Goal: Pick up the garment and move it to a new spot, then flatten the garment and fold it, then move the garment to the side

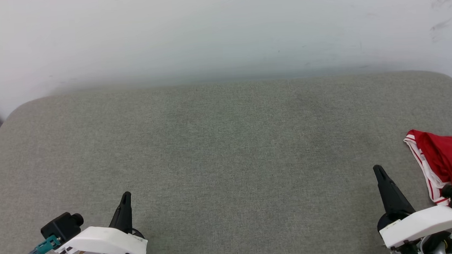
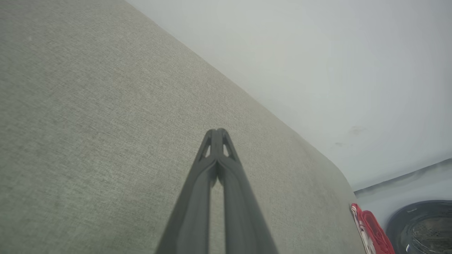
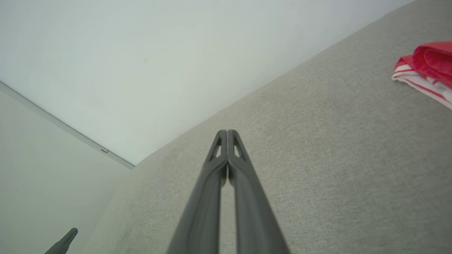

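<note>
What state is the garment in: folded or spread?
Not spread: the garment lies bunched in layers on the grey surface, far right. Neatly folded or not: cannot tell.

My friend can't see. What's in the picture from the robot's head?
A red garment with red-and-white striped trim lies bunched at the right edge of a wide grey fabric surface, partly cut off. The left gripper and right gripper sit at the bottom corners, jaws shut, holding nothing.

left fingers (image 1: pixel 124 211) and right fingers (image 1: pixel 390 194) are each pressed together, pointing forward, well apart.
</note>
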